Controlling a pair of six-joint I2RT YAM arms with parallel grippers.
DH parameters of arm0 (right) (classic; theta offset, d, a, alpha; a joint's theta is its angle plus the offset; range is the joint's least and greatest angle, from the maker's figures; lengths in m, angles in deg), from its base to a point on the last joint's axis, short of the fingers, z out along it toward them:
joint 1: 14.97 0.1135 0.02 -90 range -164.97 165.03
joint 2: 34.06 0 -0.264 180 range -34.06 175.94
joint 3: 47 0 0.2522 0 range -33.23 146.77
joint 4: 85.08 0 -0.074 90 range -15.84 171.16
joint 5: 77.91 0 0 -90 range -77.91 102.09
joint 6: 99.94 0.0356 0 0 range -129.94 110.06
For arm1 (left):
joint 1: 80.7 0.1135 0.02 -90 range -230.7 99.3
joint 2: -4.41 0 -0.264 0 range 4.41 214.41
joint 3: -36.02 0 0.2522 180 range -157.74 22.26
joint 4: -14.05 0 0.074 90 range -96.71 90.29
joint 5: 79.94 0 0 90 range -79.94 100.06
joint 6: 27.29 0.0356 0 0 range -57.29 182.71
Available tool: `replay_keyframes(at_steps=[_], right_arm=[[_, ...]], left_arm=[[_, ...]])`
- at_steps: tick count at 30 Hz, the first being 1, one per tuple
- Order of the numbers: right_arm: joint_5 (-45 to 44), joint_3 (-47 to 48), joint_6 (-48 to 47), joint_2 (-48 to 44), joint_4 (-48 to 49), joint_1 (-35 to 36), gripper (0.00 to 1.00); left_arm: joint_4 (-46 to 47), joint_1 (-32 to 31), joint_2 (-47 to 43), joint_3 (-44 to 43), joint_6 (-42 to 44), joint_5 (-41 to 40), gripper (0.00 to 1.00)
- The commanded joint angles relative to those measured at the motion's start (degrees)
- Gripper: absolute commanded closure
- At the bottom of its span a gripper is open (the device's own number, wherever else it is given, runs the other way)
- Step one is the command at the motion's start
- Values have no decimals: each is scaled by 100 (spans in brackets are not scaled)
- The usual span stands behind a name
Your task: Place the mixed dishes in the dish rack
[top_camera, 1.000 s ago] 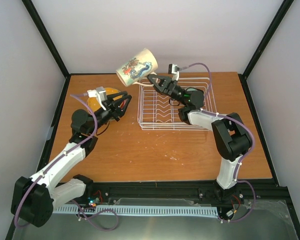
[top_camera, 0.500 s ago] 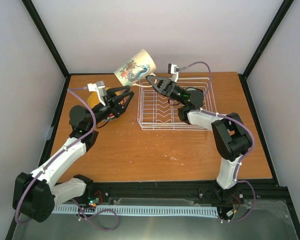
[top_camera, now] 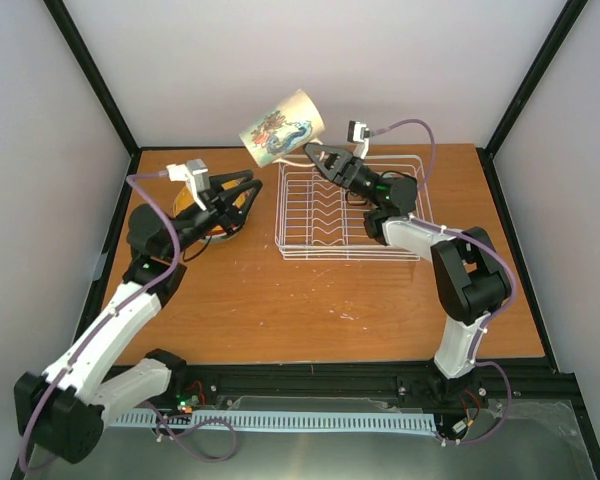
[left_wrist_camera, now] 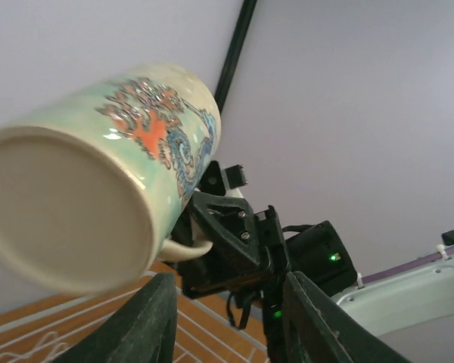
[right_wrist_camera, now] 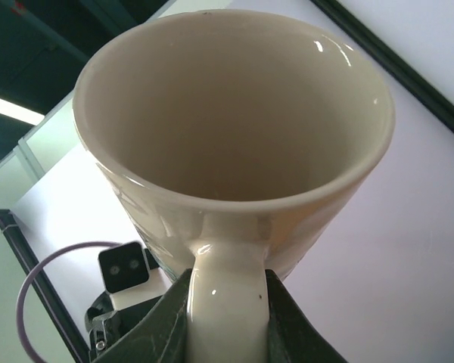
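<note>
Your left gripper [top_camera: 246, 186] hung open, holding nothing, above the orange-yellow scalloped plate [top_camera: 182, 207] that lay on the wooden table [top_camera: 280, 300]. To its right, the cream mug with the colourful picture [top_camera: 280, 128] was in the air, tipped on its side near the far-left corner of the white wire dish rack [top_camera: 350, 256]. Your right gripper [top_camera: 312, 152] was clenched on the mug's handle [right_wrist_camera: 227, 302]. Only plain cream glaze showed inside the mug.

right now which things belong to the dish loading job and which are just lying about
Job: cream mug with colourful picture in the right gripper; white wire dish rack; orange-yellow plate by the left gripper.
Just there: wooden table; purple cables.
</note>
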Motion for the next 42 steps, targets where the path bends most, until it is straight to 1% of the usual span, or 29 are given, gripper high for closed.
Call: replay_keyframes(at_steps=[1,2,4,6,8,11,13,16,18,22,23,25,29,32,34,38,42], right_arm=[[-471,44,286,-483,1145,-247,97],[-478,66,349,-481,1146,-252,97],[-487,100,461,-456,1147,-256,97],[-495,128,607,-412,1152,-253,97],[-477,166,736,-383,1149,-237,97],[-463,131,802,-427,1147,-221,97],[-454,96,868,-479,1147,-218,97],[-391,91,1012,-508,1147,-190,97],[-349,73,1044,-517,1146,-154,97],[-332,-9,1045,-488,1146,-147,97],[-289,14,1049,-457,1145,-148,97],[-212,53,1103,-373,1147,-147,97],[-108,62,1184,-365,1147,-143,97],[-17,64,1275,-453,1147,-132,97],[56,54,1341,-514,1146,-122,97],[185,29,1476,-656,1141,-110,97],[346,-2,1493,-908,1147,-112,97]], left_arm=[[-1607,-32,-737,-445,1039,-929,60],[-1875,-32,-851,-491,1170,-1120,60],[-2124,-32,-1019,-519,1363,-1425,59],[-2151,-32,-1074,-493,1478,-1596,54],[-2136,-28,-987,-519,1570,-1625,47],[-2136,-28,-718,-656,1644,-1654,45],[-2136,-32,-549,-762,1699,-1678,41],[-1996,-32,-410,-805,1803,-1716,39],[-1917,-32,-340,-871,1821,-1685,34],[-1866,-32,-307,-1020,1773,-1207,28],[-1818,-28,-353,-1016,1725,-1034,26],[-1755,-19,-460,-1008,1705,-656,17],[-2111,23,-518,-1220,1809,-242,9],[-2281,74,-485,-1308,1902,-131,8],[-2157,189,-490,-1268,1835,64,7],[-1866,704,-284,-1264,1407,825,3],[-1894,1096,-149,-1259,1397,1136,2]])
